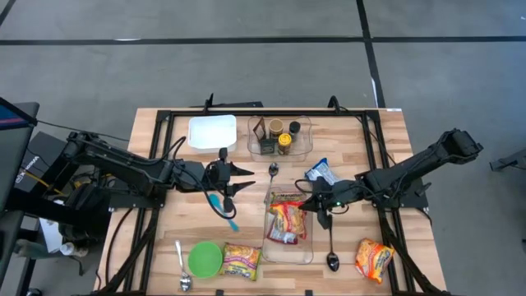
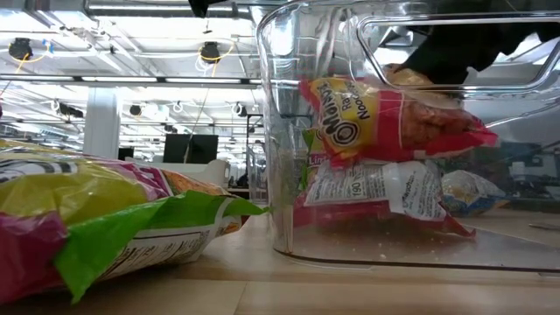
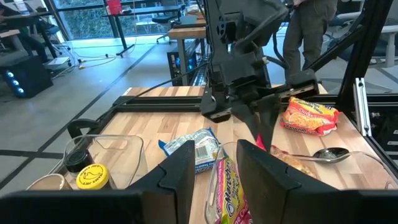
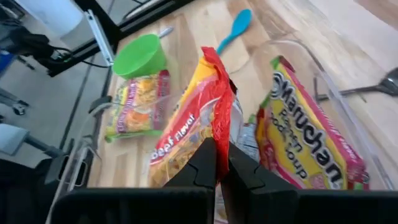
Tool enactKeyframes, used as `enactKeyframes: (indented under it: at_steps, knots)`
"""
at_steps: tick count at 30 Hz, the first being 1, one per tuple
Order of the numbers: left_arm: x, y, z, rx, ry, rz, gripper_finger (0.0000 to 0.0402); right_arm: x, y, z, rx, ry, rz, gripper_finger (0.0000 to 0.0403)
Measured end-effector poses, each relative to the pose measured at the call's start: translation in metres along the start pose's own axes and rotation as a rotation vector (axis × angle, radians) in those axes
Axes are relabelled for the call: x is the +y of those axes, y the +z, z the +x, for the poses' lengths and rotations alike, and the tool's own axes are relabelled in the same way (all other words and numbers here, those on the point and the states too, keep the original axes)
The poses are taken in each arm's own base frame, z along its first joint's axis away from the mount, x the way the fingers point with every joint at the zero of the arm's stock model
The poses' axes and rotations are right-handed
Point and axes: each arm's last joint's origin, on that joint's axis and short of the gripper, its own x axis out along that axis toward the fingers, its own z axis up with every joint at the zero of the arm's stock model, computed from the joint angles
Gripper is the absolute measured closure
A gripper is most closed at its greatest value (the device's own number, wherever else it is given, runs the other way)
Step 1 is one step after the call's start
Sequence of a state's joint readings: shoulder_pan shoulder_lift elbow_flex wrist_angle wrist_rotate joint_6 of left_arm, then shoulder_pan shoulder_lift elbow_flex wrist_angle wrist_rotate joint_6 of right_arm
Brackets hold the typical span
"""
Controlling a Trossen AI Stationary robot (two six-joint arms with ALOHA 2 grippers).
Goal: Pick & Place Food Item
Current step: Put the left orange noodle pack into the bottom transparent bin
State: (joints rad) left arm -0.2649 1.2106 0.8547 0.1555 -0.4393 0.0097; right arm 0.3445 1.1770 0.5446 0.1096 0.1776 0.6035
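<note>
Table [image 1: 370,140] is pale blond wood; the bin [image 1: 288,255] is clear plastic holding red-and-yellow noodle packets [image 1: 286,222]. Near-left: bright green bowl [image 1: 205,259], beside it a yellow, pink and green packet [image 1: 241,261]; a turquoise spoon [image 1: 223,210] lies farther in. Far side: white container [image 1: 212,132], yellow-lidded jar [image 1: 284,141]; orange-red packet [image 1: 374,258] near-right, blue-and-white packet [image 1: 320,172] mid-right.

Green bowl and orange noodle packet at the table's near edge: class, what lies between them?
In the high view, between the green bowl and the orange noodle packet lie a yellow noodle packet, the clear bin and a spoon.
</note>
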Motion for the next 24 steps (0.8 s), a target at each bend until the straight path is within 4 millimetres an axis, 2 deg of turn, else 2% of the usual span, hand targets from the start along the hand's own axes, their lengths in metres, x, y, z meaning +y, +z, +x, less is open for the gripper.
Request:
enactKeyframes:
  at_steps: [6,16,24]
  knots:
    - [0.0,0.0,0.0,0.0,0.0,0.0,0.0289,-0.009,-0.001,0.001,0.04,-0.059,0.017,0.0393]
    - [0.0,0.0,0.0,0.0,0.0,0.0,0.0289,-0.023,-0.002,0.001,0.1,-0.128,0.038,0.0328]
    - [0.0,0.0,0.0,0.0,0.0,0.0,0.0289,-0.023,-0.003,0.001,0.103,-0.129,0.037,0.0297]
